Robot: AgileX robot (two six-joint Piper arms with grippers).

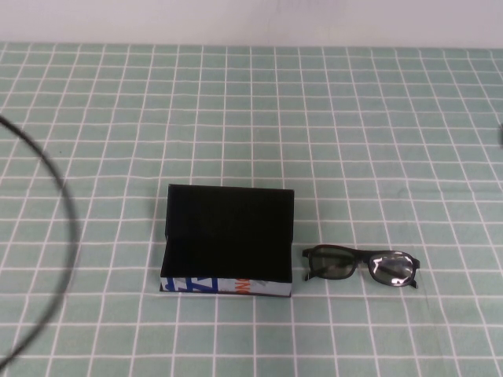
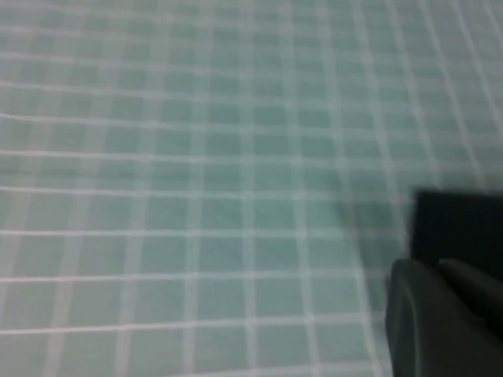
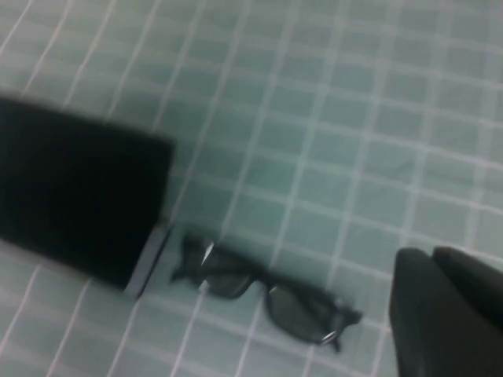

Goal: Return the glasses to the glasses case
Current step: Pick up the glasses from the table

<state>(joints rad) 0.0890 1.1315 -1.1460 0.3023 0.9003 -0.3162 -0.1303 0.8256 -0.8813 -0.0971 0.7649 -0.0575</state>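
The black glasses case (image 1: 228, 236) lies at the middle of the green checked cloth, its white side panel with blue and orange marks facing the front. The black glasses (image 1: 361, 265) lie folded on the cloth just right of it, a small gap between them. Neither gripper shows in the high view. My left gripper (image 2: 440, 271) hovers above the cloth, fingers together and empty, with a corner of the case (image 2: 460, 228) beyond it. My right gripper (image 3: 436, 255) hovers near the glasses (image 3: 263, 290) and the case (image 3: 75, 196), fingers together and empty.
A dark cable (image 1: 67, 228) curves across the cloth at the far left. A white wall runs along the cloth's far edge. Green checked cloth (image 1: 314, 118) lies all round the case and glasses.
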